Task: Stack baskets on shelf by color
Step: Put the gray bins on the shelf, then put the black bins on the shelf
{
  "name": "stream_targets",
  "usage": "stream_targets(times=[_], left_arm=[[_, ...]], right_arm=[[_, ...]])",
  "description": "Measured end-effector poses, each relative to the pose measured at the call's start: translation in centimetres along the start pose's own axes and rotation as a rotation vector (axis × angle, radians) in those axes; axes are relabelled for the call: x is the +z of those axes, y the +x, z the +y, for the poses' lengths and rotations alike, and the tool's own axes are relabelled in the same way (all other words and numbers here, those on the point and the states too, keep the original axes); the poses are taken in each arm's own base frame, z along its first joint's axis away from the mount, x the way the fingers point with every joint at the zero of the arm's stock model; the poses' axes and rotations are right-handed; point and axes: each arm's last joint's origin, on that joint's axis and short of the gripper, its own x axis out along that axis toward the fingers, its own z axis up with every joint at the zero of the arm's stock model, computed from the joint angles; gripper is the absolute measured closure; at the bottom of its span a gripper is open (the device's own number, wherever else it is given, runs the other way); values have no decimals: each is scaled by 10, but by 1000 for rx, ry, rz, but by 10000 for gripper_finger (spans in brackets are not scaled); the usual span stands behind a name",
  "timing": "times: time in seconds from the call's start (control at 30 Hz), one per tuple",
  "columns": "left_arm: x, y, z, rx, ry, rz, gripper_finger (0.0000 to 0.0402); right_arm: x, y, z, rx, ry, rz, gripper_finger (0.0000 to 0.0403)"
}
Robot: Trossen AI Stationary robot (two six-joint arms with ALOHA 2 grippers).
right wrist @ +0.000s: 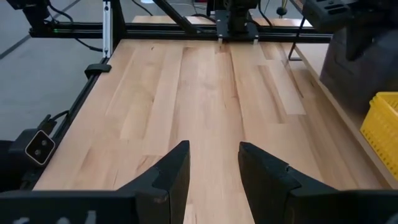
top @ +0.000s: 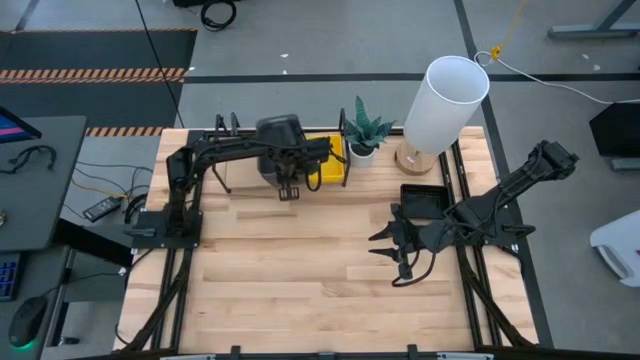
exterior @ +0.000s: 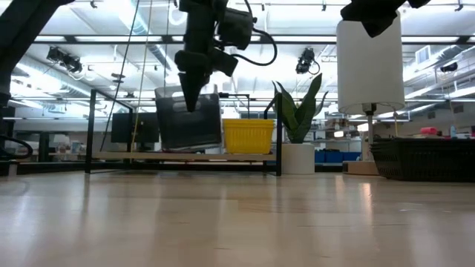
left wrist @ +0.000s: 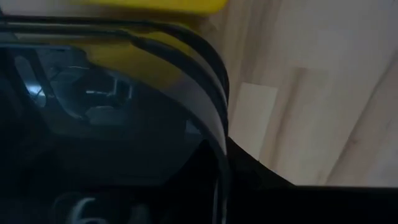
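My left gripper [top: 290, 187] [exterior: 191, 93] is over the shelf [exterior: 185, 156] at the table's far edge, shut on a dark grey basket [exterior: 189, 120] [top: 268, 167] that tilts above the shelf board. A yellow basket [exterior: 249, 136] [top: 333, 160] [left wrist: 155, 5] rests on the shelf board just to the right of it. A black basket [top: 422, 200] [exterior: 423, 159] lies on the tabletop at the right. My right gripper [right wrist: 214, 168] [top: 395, 250] hovers open over the table's right middle, touching nothing. My left gripper holds the dark grey basket by its upper rim [exterior: 194, 100], coming from above with the fingers pointing down. The basket hangs tilted below the fingers, its curved rim [left wrist: 211, 81] filling the left wrist view. Whether its lower edge touches the shelf board, I cannot tell.
A white plant pot [exterior: 297, 158] with a green plant [top: 365, 130] stands right of the yellow basket. A tall white lamp [top: 445, 100] [exterior: 369, 63] stands at the far right corner, behind the black basket. Bare wooden tabletop [right wrist: 205, 93] stretches across the middle and near side.
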Motion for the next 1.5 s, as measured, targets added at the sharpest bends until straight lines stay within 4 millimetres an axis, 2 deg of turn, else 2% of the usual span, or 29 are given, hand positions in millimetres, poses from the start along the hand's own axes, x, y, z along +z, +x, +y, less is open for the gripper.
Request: stream_targets(times=[0.1,0.47,0.67,1.0,1.23,1.37,1.5], left_arm=[[2,0,-1,5,2,-14,386],[3,-1,-2,66,-36,-20,264],[2,-4,-15,59,-36,0,231],[-18,-50,-59,243,61,-110,250],[-31,-89,-88,248,95,-342,267],[-35,-104,-112,225,140,-452,274],[-41,-109,-136,212,207,-476,277]], right_arm=[[0,0,0,1,6,0,261],[-1,0,0,-4,10,12,261],[-4,0,-1,-35,12,32,261],[-15,-2,-8,-171,25,113,261],[-21,-3,-13,-240,77,156,261],[-30,-7,-30,-362,213,302,265],[-42,-18,-56,-534,343,543,277]])
